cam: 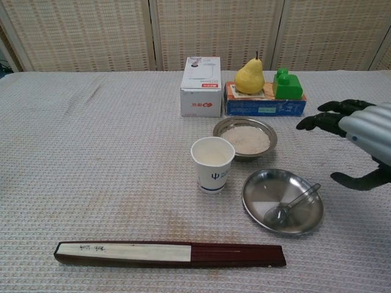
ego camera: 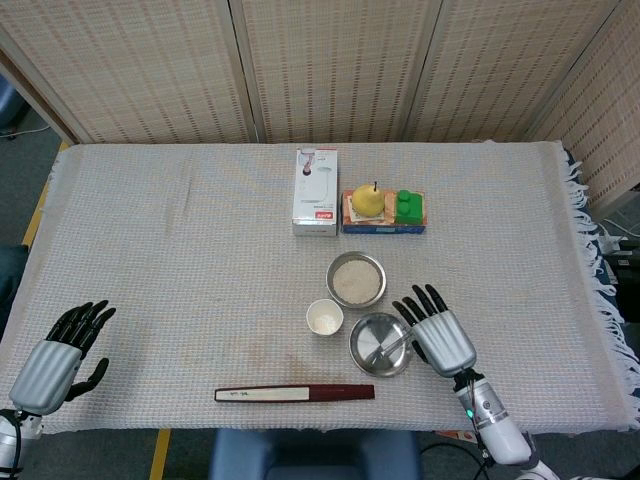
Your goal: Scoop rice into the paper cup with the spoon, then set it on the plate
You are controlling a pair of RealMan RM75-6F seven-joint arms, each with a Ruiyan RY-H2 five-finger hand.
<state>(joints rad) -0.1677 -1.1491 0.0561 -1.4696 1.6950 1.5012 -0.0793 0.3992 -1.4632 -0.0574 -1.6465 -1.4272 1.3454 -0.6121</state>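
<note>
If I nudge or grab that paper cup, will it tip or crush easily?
Probably both. The paper cup looks thin-walled and narrower at its base than at its rim, so a firm squeeze may buckle it. It looks only partly filled with rice, so it is likely light and may slide or tip on the woven tablecloth if pushed near the rim.
</note>
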